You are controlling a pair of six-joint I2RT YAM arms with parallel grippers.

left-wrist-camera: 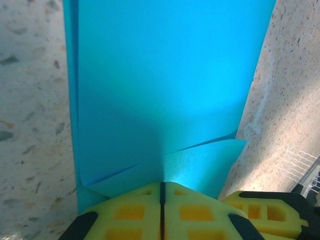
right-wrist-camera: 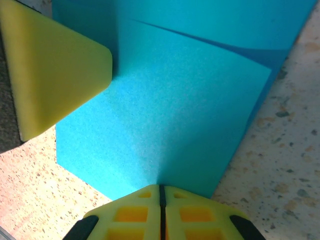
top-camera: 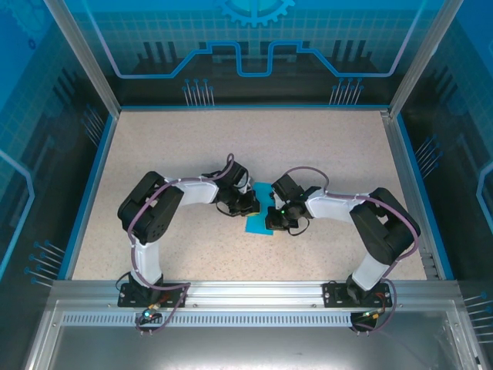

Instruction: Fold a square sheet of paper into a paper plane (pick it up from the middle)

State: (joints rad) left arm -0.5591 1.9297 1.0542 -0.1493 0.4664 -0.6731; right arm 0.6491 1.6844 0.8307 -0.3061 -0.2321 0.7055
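The top camera looks down from high above the near side of the sheet of paper (top-camera: 258,222), seeing it small, while both wrist cameras (facing it from opposite sides) sit close over that same sheet, which all views share.

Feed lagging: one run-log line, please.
left end effector: shut, tips on paper | right end effector: shut, tips on paper | paper: partly folded, on table

Paper (left-wrist-camera: 165,75) top — cropped by frame

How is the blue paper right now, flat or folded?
Folded. The blue paper has layers lying over each other, with flap edges showing in both wrist views.
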